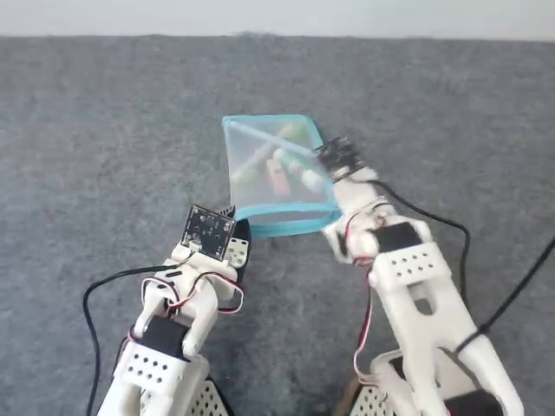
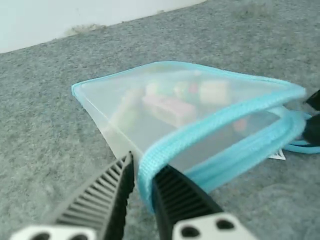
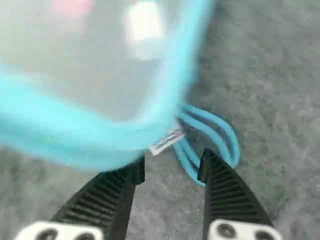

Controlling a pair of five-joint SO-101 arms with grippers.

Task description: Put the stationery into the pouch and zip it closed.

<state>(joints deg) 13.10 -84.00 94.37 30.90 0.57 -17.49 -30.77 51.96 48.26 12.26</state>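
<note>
Pouch (image 1: 276, 178), translucent with blue trim, lies mid-carpet (image 1: 104, 130), somewhat nearer the far edge, its zipper edge (image 2: 215, 125) facing the arms. Left gripper (image 2: 142, 172) has its fingers pinched on that edge's corner. Right gripper (image 3: 172, 162) holds its fingers apart, straddling the blue loop (image 3: 215, 132). Stationery (image 2: 172, 102) sits inside the pouch.

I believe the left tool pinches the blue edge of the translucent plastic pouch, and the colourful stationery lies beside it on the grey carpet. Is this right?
Not fully. The colourful stationery lies inside the translucent plastic pouch, not beside it; the left wrist view shows this. The left tool does pinch its blue edge.
</note>
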